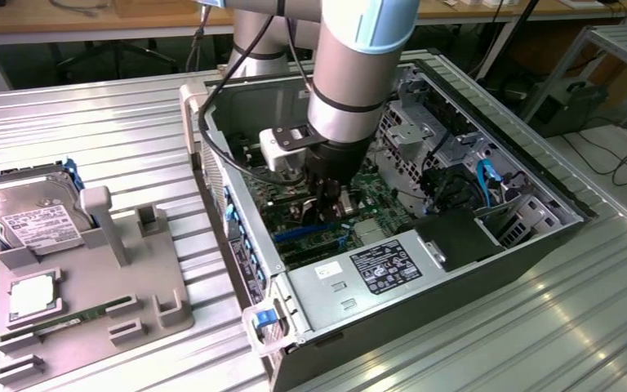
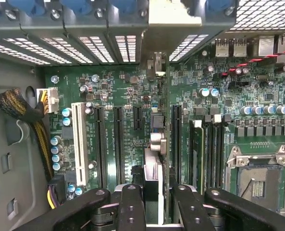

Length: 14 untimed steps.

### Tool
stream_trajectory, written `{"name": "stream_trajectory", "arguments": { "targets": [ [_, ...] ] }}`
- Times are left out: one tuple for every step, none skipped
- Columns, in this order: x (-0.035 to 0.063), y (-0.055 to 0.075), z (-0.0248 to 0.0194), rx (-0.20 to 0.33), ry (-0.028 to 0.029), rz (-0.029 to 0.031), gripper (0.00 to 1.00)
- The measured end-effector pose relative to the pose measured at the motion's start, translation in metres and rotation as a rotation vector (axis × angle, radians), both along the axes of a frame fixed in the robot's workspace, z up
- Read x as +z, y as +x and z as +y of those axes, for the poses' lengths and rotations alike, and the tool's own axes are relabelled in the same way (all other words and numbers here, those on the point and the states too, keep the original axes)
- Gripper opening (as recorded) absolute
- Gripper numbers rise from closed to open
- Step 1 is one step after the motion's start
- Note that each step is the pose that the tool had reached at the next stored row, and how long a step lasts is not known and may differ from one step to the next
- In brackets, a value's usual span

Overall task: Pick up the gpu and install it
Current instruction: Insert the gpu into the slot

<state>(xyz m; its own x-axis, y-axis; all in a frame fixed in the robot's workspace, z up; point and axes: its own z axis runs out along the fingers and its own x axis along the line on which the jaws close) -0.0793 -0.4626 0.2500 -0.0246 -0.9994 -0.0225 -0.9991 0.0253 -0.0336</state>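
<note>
**Q:** What does the claw hold, and how far open is it?

**A:** My claw (image 1: 330, 204) (image 2: 154, 207) is closed on the graphics card (image 2: 153, 168). One finger (image 2: 131, 207) presses on each face, and the card stands edge-on between them.

**Q:** Where is the card?

**A:** It is inside the open computer case (image 1: 509, 261), which lies on its side on the ribbed metal bench (image 1: 95, 122). The card is upright over the green motherboard (image 2: 123, 86), in line with the long black slots (image 2: 100, 144) and well apart from the white slot (image 2: 78, 144). Its pale metal bracket (image 2: 173, 17) sits at the case's back wall, among the vented slot covers. I cannot tell whether its lower edge is fully down in a slot.

**Q:** What else is nearby?

**A:** The bare processor socket (image 2: 257, 178) lies to one side of the card. The power supply (image 1: 368, 273), with its label, sits at the near end of the case. On the exterior view's left, a grey holder (image 1: 128, 286) on the bench carries a hard drive (image 1: 36, 216) and a narrow green memory stick (image 1: 68, 320).
</note>
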Motion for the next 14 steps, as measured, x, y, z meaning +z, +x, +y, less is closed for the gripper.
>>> {"name": "stream_trajectory", "arguments": {
  "targets": [
    [-0.0001,-0.0004,0.0000,0.000,0.0007,0.0003,0.28],
    [-0.0002,-0.0007,0.0000,0.000,0.0015,0.0009,0.28],
    [-0.0006,-0.0010,0.0000,0.000,0.0020,0.0016,0.28],
    [-0.0009,-0.0011,0.0000,0.000,0.0019,0.0022,0.28],
    [-0.0007,-0.0015,-0.0001,0.000,0.0026,0.0033,0.28],
    [-0.0009,-0.0021,-0.0001,0.000,0.0042,0.0035,0.28],
    [-0.0012,-0.0024,0.0000,0.000,0.0049,0.0036,0.28],
    [-0.0014,-0.0028,0.0000,0.000,0.0056,0.0038,0.28],
    [-0.0017,-0.0033,0.0000,0.000,0.0064,0.0040,0.28],
    [-0.0021,-0.0035,0.0000,0.000,0.0064,0.0044,0.28],
    [-0.0026,-0.0038,0.0000,0.000,0.0065,0.0049,0.28],
    [-0.0032,-0.0039,0.0000,0.000,0.0067,0.0056,0.28],
    [-0.0037,-0.0040,0.0000,0.000,0.0066,0.0062,0.28],
    [-0.0042,-0.0041,0.0000,0.000,0.0067,0.0067,0.28]
  ]
}}
